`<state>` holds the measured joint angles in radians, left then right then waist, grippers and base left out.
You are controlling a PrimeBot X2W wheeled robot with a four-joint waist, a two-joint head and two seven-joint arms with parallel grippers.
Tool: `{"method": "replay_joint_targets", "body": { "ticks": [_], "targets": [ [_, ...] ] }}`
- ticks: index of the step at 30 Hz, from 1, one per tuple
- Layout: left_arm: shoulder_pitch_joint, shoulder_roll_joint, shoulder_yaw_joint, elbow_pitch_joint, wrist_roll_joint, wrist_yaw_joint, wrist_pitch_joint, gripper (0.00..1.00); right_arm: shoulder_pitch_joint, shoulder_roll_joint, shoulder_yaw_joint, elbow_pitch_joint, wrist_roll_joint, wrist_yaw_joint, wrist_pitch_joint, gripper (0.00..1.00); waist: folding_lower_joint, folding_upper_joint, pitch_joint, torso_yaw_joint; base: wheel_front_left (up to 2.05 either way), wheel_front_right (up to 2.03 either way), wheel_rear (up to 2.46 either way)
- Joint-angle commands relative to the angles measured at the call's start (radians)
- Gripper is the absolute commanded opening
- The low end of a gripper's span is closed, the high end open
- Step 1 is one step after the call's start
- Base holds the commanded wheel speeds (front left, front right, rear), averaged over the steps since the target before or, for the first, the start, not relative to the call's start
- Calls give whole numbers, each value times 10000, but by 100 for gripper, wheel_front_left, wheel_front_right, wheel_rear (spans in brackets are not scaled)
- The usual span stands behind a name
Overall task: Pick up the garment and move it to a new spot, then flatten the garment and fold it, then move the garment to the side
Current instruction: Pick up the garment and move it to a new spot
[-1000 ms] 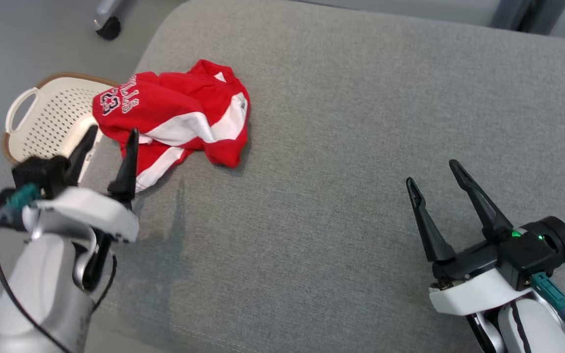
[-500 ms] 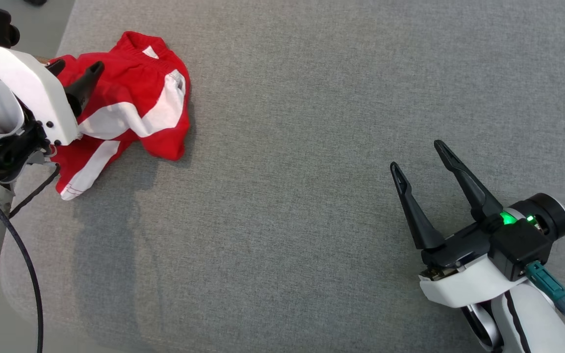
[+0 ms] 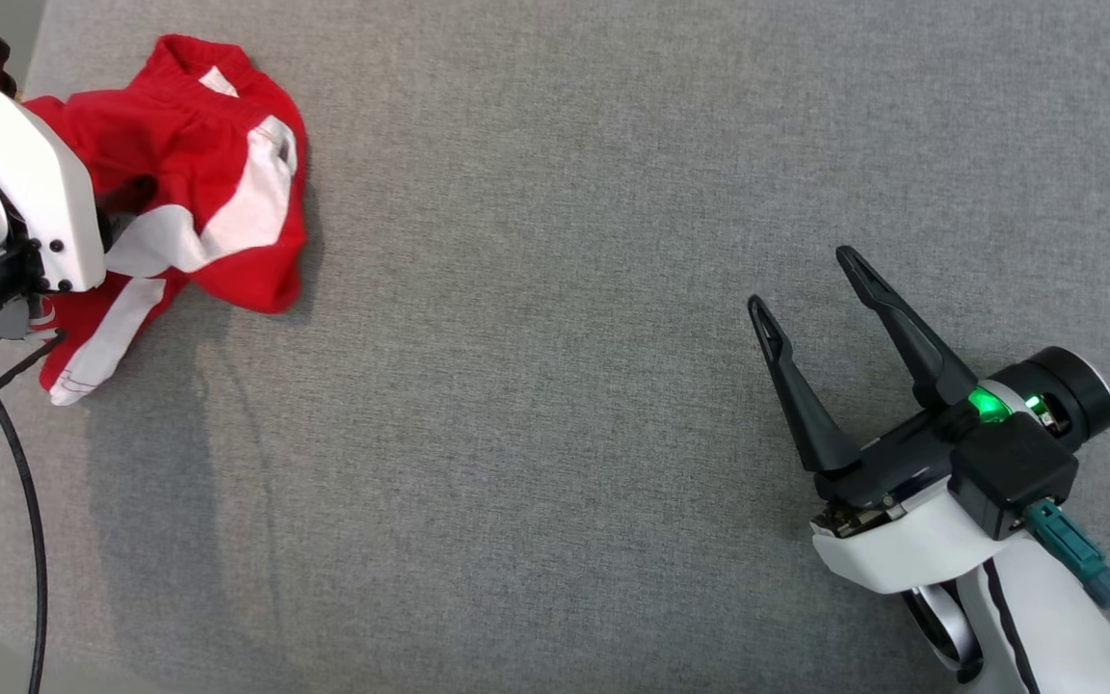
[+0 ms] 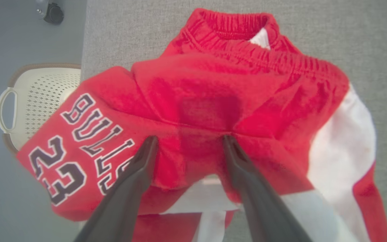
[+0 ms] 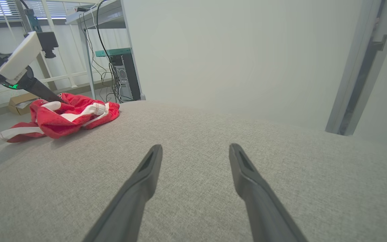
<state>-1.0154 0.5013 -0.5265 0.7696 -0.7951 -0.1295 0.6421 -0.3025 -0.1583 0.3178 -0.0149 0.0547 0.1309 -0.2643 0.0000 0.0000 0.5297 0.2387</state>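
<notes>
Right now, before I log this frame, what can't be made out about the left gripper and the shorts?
Left wrist view: whether the left gripper's fingers touch the red shorts; depth is unreadable.
Left wrist view: one finger covers the end of the shorts' lettering; the shorts hide part of the white basket.
Head view: the fingers are mostly hidden behind the arm's own white wrist housing.

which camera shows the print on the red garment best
The left wrist view: it sees the garment close up, and the BULLS 23 print is readable. In the head view the left arm covers that side; the right wrist view shows a distant crumpled heap.
</notes>
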Motion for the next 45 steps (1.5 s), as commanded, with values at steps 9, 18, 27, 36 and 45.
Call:
{"method": "replay_joint_targets", "body": {
  "ticks": [9,18,27,36,45],
  "targets": [
    [-609,-278,-54,1108,-85,3,-36,0,-230,-83,-63,-39,-16,-3,-12,100,0,0,382,-203,0,0,0],
    [-775,-365,-468,1053,17,-12,-863,0,-230,-31,-196,119,75,-3,-12,100,0,0,41,-96,0,0,0],
    [-491,279,-966,332,-7,-16,-2256,0,17,294,-315,225,224,-3,-10,100,0,0,-1131,-210,0,0,0],
    [210,284,-649,-320,-246,2,-4315,0,497,492,-742,270,273,-3,-12,100,0,0,-2409,-566,0,0,0],
    [2024,-300,-597,-1871,-563,352,-5720,0,1353,546,-1422,143,197,-3,-10,100,0,0,-3593,-1148,0,0,0]
  ]
}}
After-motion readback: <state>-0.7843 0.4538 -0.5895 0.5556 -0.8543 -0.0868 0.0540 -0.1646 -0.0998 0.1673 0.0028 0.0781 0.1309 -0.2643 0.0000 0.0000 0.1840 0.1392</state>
